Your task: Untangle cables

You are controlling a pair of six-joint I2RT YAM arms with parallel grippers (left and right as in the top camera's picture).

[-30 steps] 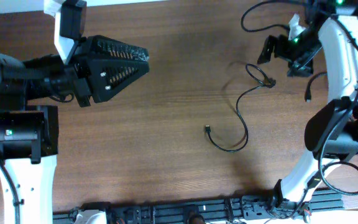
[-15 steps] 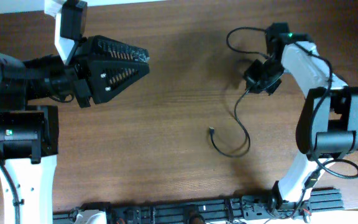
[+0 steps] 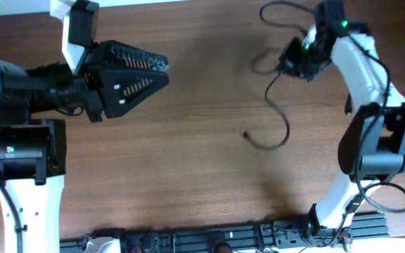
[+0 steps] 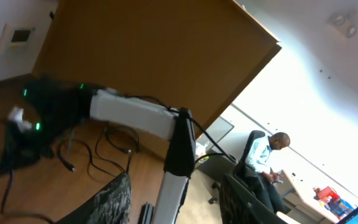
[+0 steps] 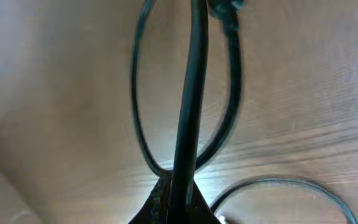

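A thin black cable curves across the right half of the wooden table, and its small plug end lies near the middle. My right gripper is at the back right, shut on the cable's upper part. In the right wrist view a cable strand runs straight up from the closed right gripper, with a loop hanging around it. My left gripper hovers at the far left, open and holding nothing. Its fingers stand wide apart in the left wrist view.
The right arm's thicker black wires loop at the right edge. A black rail runs along the front edge. The left wrist view shows the right arm and a seated person beyond the table.
My right gripper has moved back and up with the cable in it. The strand has been pulled straighter, and the plug end has slid right and backward. The left arm has not moved.
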